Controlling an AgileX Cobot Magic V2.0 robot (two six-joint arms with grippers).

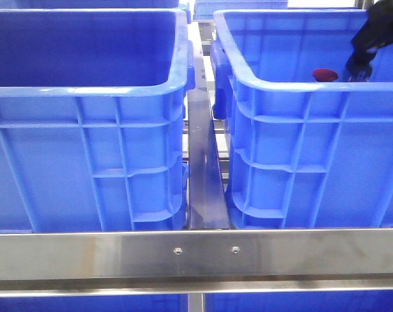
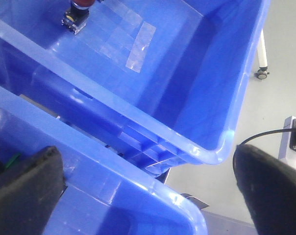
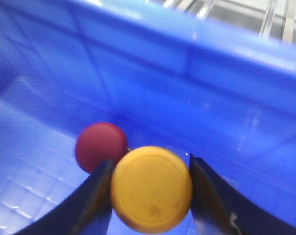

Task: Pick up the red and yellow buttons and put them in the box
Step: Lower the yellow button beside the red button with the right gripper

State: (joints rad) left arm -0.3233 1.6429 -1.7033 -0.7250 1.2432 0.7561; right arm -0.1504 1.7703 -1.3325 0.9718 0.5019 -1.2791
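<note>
Right gripper (image 3: 150, 196) clamped on yellow button (image 3: 151, 188), red button (image 3: 100, 146) just beside, inside blue crate (image 1: 281, 84)

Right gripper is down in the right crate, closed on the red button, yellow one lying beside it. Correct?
Not quite. The right gripper is down in the right crate, but it is closed on the yellow button; the red button is the one lying beside it. The right wrist view shows this.

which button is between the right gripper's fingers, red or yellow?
The yellow button, sitting between the right gripper fingers. The red button lies just beyond, outside them, beside the left finger.
</note>
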